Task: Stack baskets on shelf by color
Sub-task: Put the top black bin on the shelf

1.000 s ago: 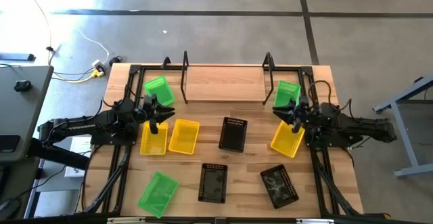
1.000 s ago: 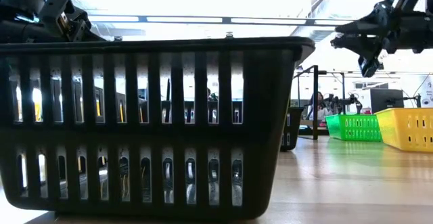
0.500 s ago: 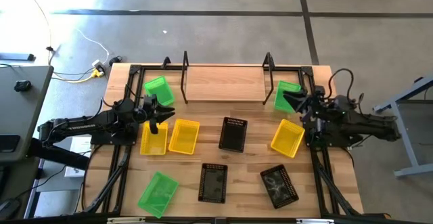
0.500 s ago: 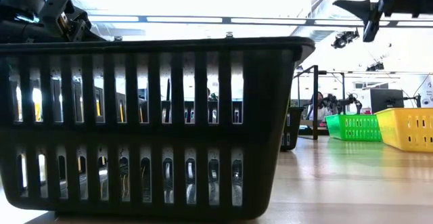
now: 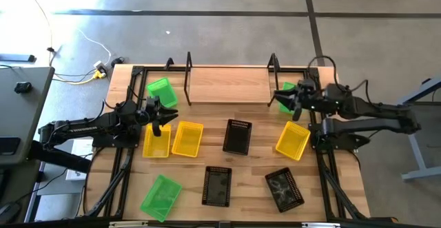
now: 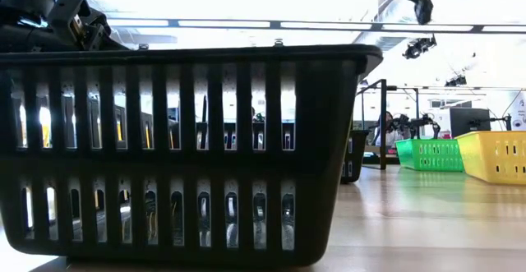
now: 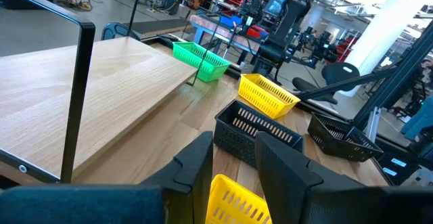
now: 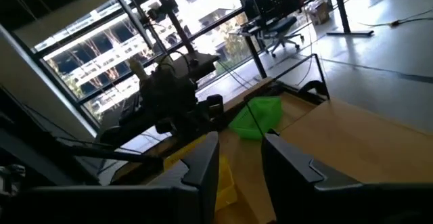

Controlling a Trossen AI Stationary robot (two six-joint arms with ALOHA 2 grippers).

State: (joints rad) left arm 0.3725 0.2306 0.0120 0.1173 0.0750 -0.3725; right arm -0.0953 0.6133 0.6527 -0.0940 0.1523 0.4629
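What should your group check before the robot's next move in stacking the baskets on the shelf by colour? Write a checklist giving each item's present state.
1. Shelf plank bare: ok.
2. Right end effector open and empty: ok.
3. Right end effector above green basket: ok.
4. Left end effector gripping yellow basket: not ok, open over it.
5. Any colour stack started: not ok.

Wooden table (image 5: 255, 164) carrying a bare shelf (image 5: 227, 85) along the far edge. Green baskets (image 5: 160, 91) at both shelf ends, another near left. Three yellow baskets (image 5: 187, 139) across the middle; three black baskets (image 5: 238, 136) center and near.
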